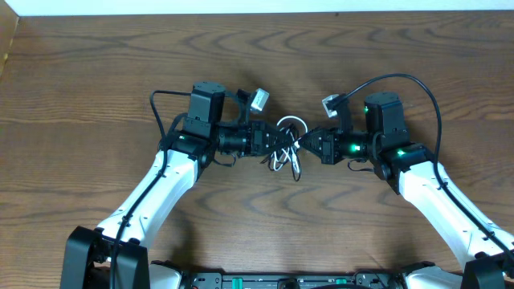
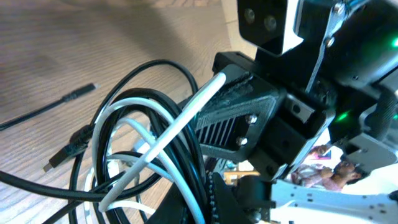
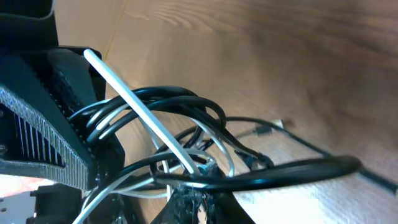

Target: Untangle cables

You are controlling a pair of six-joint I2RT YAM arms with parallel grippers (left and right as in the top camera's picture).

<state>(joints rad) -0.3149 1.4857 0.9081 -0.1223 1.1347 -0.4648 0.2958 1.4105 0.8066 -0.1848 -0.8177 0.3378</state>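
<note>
2 thin looped cords (image 1: 289, 152), 1 white and 1 black, hang tangled above the middle of the brown wooden table (image 1: 96, 80). My left gripper (image 1: 273, 147) and my right gripper (image 1: 303, 144) face each other, each clamped on that bundle.

My two arms reach in from the near edge of the table (image 1: 257, 56) and meet above its middle. The cables (image 1: 287, 144) hang there in one looped bundle. My left gripper (image 1: 271, 146) is on their left and my right gripper (image 1: 307, 144) on their right, and both touch the bundle. The two tips face each other across it, close together. Some loops spill toward the far side of that line, others toward the near side. Seen from my left wrist, one straight run of cord (image 2: 180, 118) crosses over the loops on a slant. Beyond the loops, on their left, two plug ends (image 2: 60, 158) hang above the tabletop, apart from each other.
</note>
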